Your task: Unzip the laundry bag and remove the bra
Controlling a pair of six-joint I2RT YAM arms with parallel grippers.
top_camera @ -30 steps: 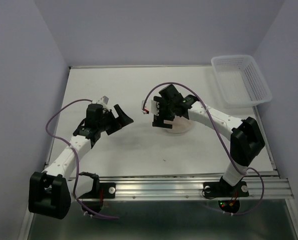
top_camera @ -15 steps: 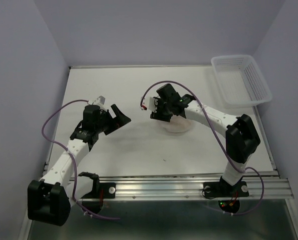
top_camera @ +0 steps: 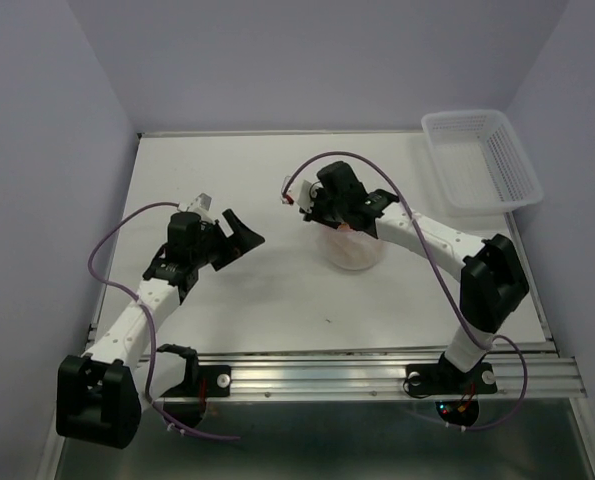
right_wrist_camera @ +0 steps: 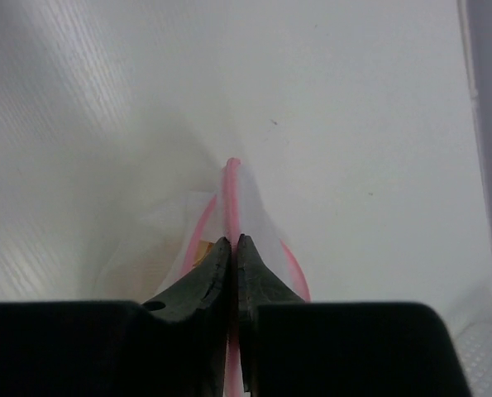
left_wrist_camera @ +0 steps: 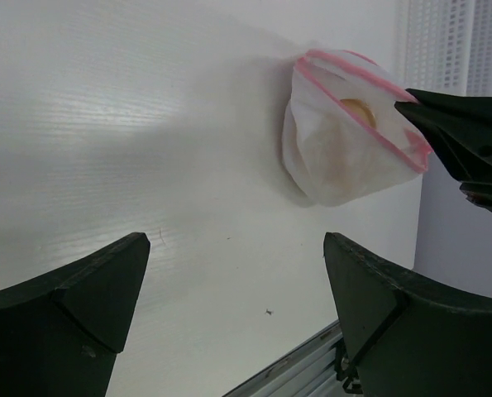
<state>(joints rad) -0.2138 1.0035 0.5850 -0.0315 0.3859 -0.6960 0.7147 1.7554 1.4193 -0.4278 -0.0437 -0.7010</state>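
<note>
My right claw (right_wrist_camera: 233,241) is pinched together on the pink-red piping at the top of the laundry bag (left_wrist_camera: 345,141). Its soft white mesh is drawn up into a slack, creased pouch near the middle of the smooth white desk (top_camera: 227,170). A peach patch of the bra (left_wrist_camera: 357,109) shows through the mesh. My left claw (left_wrist_camera: 236,244) hangs at the bag's 9 o'clock, black fingers spread wide, gripping nothing. The white lattice basket (top_camera: 482,160) sits at the desk's 2 o'clock corner.
</note>
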